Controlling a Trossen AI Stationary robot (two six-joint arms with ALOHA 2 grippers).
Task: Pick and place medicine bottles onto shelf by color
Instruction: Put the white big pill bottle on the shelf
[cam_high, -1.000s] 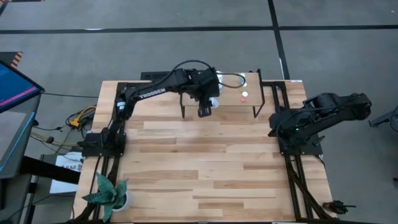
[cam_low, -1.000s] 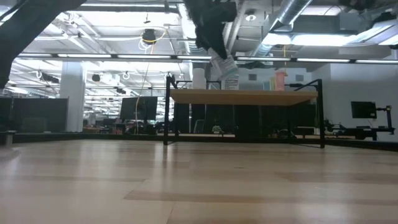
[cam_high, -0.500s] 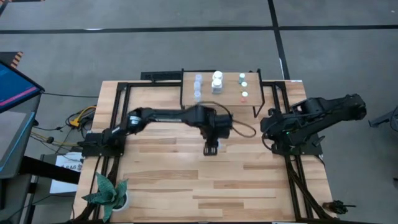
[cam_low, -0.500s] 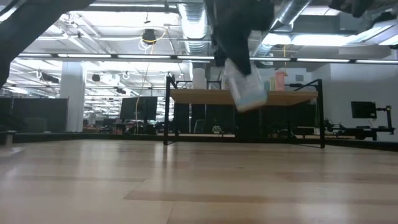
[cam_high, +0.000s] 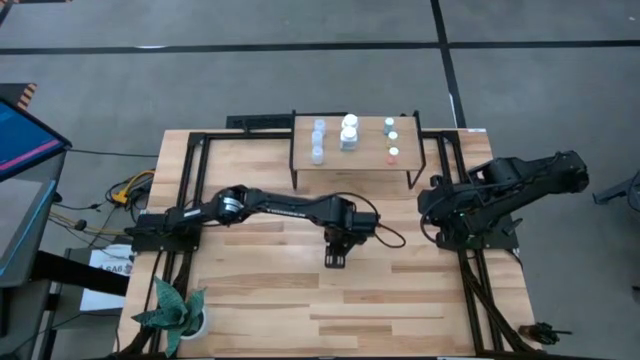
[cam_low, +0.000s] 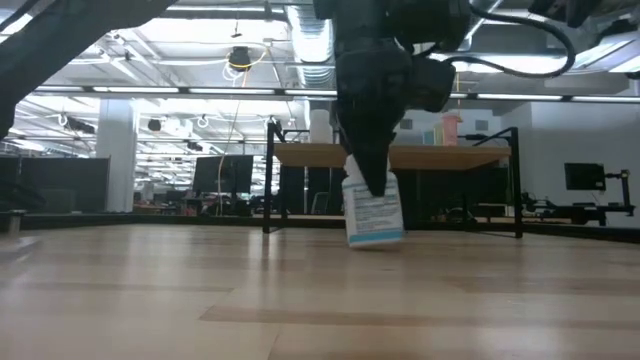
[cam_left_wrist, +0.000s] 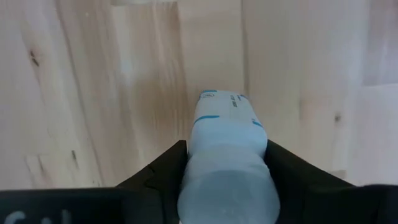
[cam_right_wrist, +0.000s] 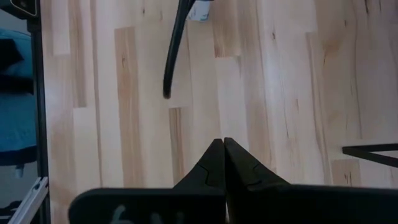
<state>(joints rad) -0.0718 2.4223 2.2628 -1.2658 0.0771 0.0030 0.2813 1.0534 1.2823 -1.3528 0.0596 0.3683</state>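
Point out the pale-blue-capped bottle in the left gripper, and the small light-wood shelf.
pale-blue-capped bottle (cam_left_wrist: 227, 155), left wrist view, on its white labelled body.
left gripper (cam_low: 372, 185), low view, between its fingertips.
light-wood shelf (cam_high: 368, 172), high view, bare front board.

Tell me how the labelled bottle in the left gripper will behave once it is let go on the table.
The bottle looks rigid and probably light. It is tall for its base and tilted in the left gripper, so it may tip. Its round body would likely roll on the table.

A light-wood desk (cam_high: 300, 290) is seen from above. At its twelve o'clock edge a small shelf (cam_high: 365, 165) is raised on black legs, and small bottles (cam_high: 348, 132) are carried on it. A potted plant (cam_high: 172, 308) is set at seven o'clock.
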